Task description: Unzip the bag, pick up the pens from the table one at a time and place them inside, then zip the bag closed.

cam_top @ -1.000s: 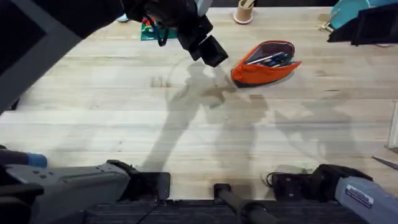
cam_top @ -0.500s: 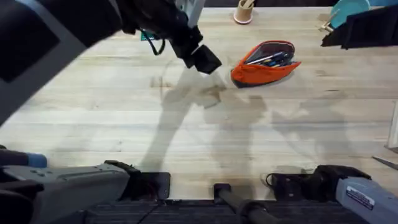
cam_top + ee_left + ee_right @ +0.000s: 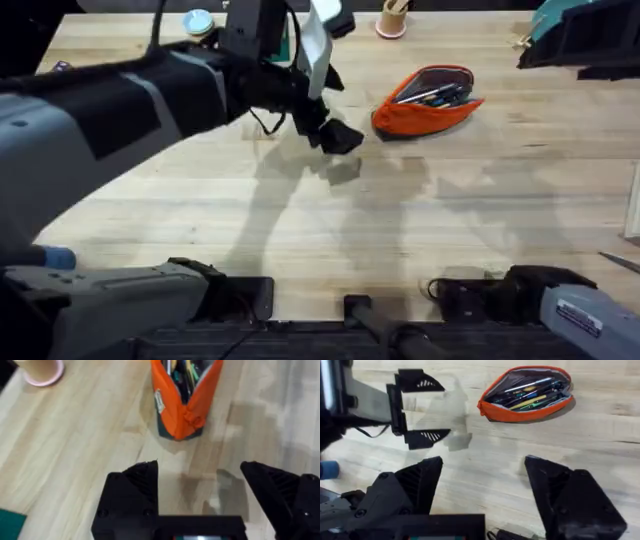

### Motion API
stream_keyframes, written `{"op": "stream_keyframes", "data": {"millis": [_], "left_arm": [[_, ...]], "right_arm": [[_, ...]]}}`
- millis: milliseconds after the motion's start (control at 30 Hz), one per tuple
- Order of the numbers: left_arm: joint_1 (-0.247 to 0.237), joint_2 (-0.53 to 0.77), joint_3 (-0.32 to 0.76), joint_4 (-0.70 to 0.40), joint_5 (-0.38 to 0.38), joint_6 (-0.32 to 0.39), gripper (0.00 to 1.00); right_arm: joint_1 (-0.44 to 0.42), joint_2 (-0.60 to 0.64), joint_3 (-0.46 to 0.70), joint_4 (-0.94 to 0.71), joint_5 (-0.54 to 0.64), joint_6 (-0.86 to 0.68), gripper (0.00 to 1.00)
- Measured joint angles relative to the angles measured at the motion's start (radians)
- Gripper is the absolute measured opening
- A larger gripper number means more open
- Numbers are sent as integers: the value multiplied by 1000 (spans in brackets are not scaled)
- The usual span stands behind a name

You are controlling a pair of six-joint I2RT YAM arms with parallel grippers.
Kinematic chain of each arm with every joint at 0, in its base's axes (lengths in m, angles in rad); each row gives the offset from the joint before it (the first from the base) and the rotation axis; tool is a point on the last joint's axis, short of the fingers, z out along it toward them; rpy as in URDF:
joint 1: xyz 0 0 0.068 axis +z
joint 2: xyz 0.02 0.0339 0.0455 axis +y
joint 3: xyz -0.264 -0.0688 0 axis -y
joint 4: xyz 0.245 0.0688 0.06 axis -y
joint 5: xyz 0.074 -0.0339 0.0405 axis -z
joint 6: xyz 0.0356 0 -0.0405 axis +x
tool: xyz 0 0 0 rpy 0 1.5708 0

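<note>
The orange-red bag (image 3: pixel 428 103) lies at the table's (image 3: pixel 300 220) far centre-right, its zipper open. Several pens (image 3: pixel 436 95) lie inside it, also seen in the right wrist view as pens (image 3: pixel 530 392) in the bag (image 3: pixel 525 412). My left gripper (image 3: pixel 340 110) hangs open and empty just left of the bag's pointed end, apart from it. Its wrist view has the bag (image 3: pixel 182 407) straight ahead of the left gripper (image 3: pixel 199 467). My right gripper (image 3: pixel 482 467) is open and empty, high above the table, looking down on the bag and the left gripper (image 3: pixel 445 409).
A tan cup on a pink base (image 3: pixel 392 18) stands at the far edge behind the bag. A round blue-and-white item (image 3: pixel 198 20) lies at the far left. Dark and teal shapes (image 3: pixel 580 35) fill the far right corner. Bare wood spreads over the table's middle and front.
My left gripper has come down and toward the front, from beside the bag's far-left side to lower over the table. The bag and pens have not moved.
</note>
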Motion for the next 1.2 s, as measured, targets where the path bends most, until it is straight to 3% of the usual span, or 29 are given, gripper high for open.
{"op": "stream_keyframes", "data": {"millis": [233,467,567,767,1000,1200], "left_arm": [[21,0,-40,11,107,70,996],[130,0,-47,1,245,148,996],[158,0,-47,-11,272,164,996],[161,0,-47,-27,297,177,995],[161,0,-47,-27,298,179,995],[161,0,-47,-27,301,179,995]], "right_arm": [[0,0,0,0,0,45,997],[0,0,0,0,0,83,997],[0,0,0,0,0,103,998],[18,0,0,0,0,151,998],[160,0,0,2,59,246,998],[326,0,-27,64,181,397,996]]}}
